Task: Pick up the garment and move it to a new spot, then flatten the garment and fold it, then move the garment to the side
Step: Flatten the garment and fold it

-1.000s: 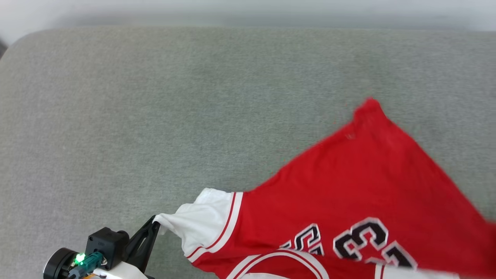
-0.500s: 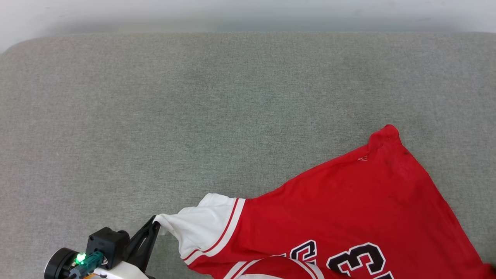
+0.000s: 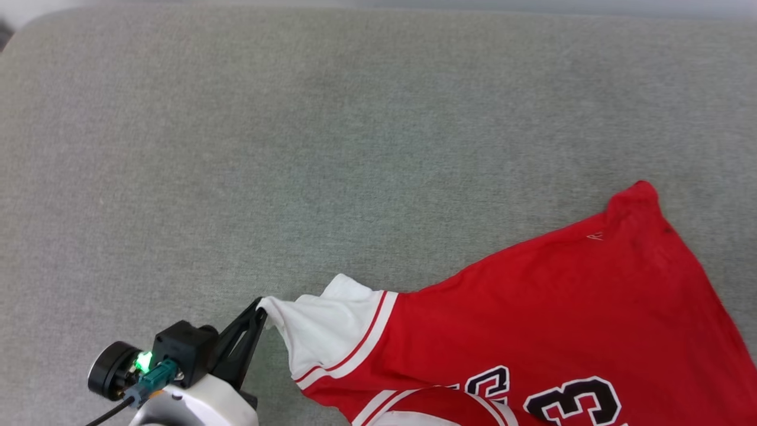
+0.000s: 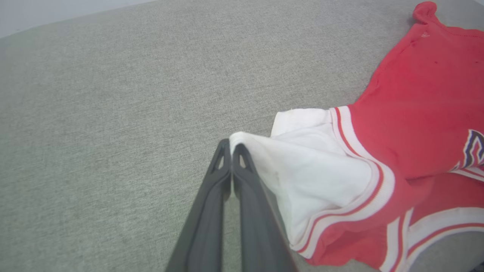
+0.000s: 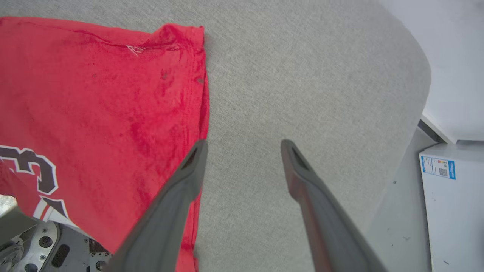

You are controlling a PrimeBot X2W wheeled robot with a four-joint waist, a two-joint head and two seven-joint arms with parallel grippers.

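The grey cushion (image 3: 295, 148) takes up nearly all my head view, and the shirt (image 3: 562, 307) lies on its near right part, print side up, with bare cushion across the whole left and far side. The shirt's long axis, collar to hem, slants away from me and to my right. The collar end is at the bottom edge of the head view, and the hem corner (image 3: 636, 195) is the farthest point. That slant is what I judge the coming move turns on. To flatten the shirt I need its two ends pulled apart along that line, and one end is already in hand. My left claw (image 3: 260, 310) is pinched tight on the tip of the white sleeve (image 3: 331, 331), which is drawn out taut to my left and lifted a little off the cushion. My right claw (image 5: 244, 145) stands wide and holds nothing. One of its fingers is over the shirt's hem edge and the other over bare cushion. The hem corner lies ahead of it and along that edge, so the right arm is clearly the nearer one for that end. Off the cushion's right edge a white box (image 5: 453, 196) with a small label stands on the floor (image 5: 397, 211). Its faces are closed, and I cannot tell whether it holds anything.
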